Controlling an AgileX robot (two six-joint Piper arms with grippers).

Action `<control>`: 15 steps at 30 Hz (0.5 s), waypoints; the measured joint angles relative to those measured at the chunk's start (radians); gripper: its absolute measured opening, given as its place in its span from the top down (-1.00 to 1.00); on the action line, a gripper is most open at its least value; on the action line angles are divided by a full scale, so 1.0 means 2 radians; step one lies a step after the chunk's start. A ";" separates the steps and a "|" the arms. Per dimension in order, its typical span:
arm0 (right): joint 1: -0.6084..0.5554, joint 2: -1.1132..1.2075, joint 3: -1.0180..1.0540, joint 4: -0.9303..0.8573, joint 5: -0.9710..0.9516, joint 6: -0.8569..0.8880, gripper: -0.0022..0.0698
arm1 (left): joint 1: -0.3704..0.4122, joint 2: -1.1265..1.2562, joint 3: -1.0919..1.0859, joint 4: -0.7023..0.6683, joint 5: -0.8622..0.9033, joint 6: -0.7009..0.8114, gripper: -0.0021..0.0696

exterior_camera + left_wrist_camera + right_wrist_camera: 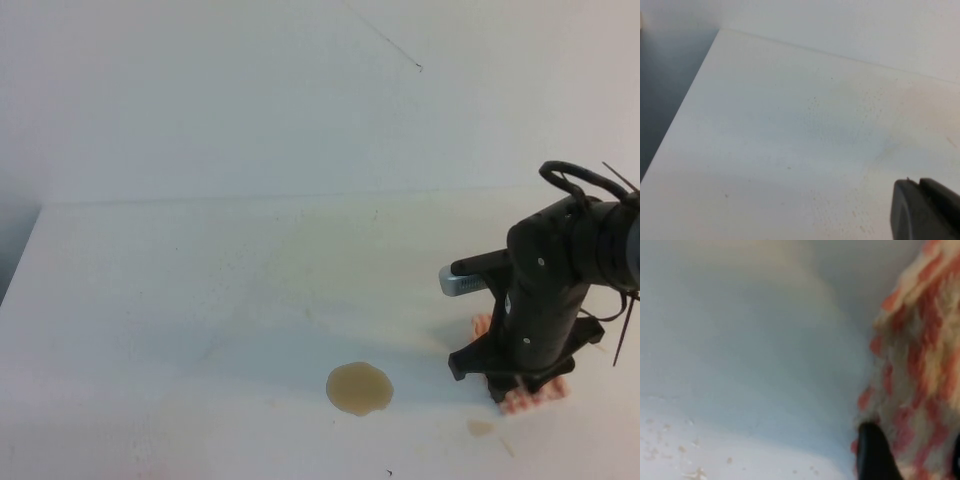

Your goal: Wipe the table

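Observation:
A tan puddle lies on the white table, near its front edge. Right of it a red-and-white fluffy cloth lies flat on the table. My right gripper points down onto the cloth. In the right wrist view the right gripper stands open, its dark fingers far apart with the cloth filling the gap between them. My left gripper shows only in the left wrist view, above bare tabletop, with its two fingers pressed together and nothing in them.
A small faint tan smear marks the table in front of the cloth. The table's left edge drops off to a dark floor. A white wall rises behind the table.

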 joint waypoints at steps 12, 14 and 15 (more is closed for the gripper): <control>0.000 0.026 -0.011 0.008 0.034 -0.027 0.95 | 0.000 0.000 0.000 0.000 0.000 0.000 0.95; 0.000 0.025 -0.022 0.008 0.045 -0.032 0.95 | 0.000 0.000 0.000 0.000 0.000 0.000 0.95; 0.001 0.025 -0.031 0.008 0.053 -0.032 0.95 | 0.000 0.000 0.000 0.000 0.000 0.000 0.95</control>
